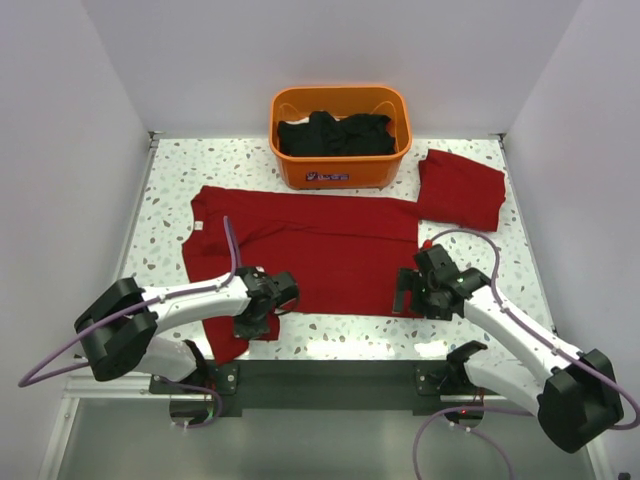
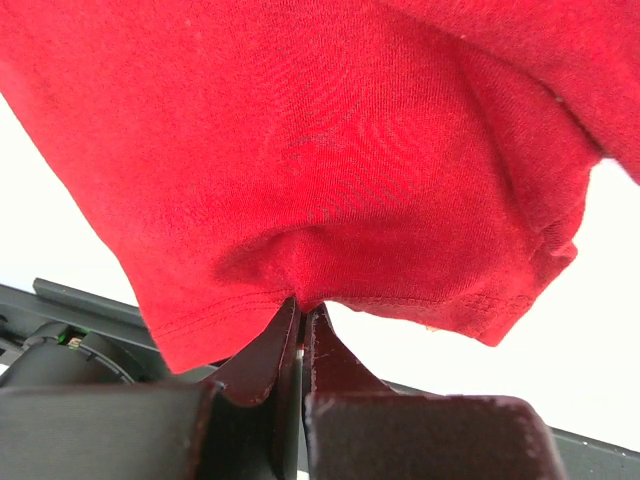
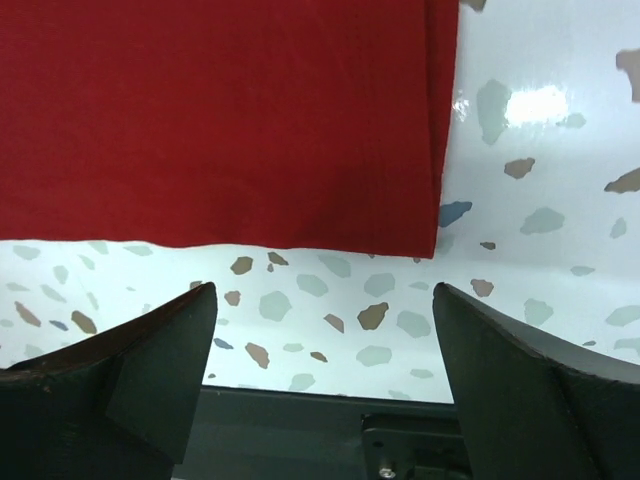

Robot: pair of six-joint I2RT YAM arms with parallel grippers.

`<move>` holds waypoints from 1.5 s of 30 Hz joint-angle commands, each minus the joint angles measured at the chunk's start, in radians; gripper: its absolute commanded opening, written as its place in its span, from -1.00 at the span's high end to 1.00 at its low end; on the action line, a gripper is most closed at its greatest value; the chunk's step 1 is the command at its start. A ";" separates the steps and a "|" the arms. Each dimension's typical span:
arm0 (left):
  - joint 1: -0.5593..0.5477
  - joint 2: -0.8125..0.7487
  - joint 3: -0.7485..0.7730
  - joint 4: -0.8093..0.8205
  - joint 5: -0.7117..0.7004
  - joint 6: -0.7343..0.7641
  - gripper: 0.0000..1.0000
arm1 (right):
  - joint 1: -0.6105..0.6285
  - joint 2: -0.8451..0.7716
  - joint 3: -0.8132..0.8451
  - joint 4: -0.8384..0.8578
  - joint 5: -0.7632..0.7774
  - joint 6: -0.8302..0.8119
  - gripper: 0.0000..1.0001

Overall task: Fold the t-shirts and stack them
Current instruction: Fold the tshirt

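At near edge of shirt (image 1: 320, 245): left pincer (image 2: 302, 308) pinched tight on hem; right pincer (image 3: 325, 300) gaping, empty, just short of corner. Right should grip corner, then both lift evenly.

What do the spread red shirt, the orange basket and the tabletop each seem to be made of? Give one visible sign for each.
Spread shirt: soft knit fabric, probably cotton jersey, matte; fine ribs and a stitched hem show. Basket: likely moulded plastic, smooth with slight sheen. Tabletop: glossy terrazzo look, speckled chips and glare; stone or laminate, unclear.
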 commanded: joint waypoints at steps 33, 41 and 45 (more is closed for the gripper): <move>0.169 0.130 0.303 -0.136 -0.201 0.318 1.00 | 0.003 0.114 0.035 0.134 0.129 0.040 1.00; 0.226 0.147 0.399 -0.153 -0.283 0.381 1.00 | 0.002 0.100 0.099 0.118 0.152 -0.002 1.00; 0.260 0.173 0.450 -0.124 -0.303 0.444 1.00 | 0.002 0.129 0.132 0.137 0.166 -0.014 1.00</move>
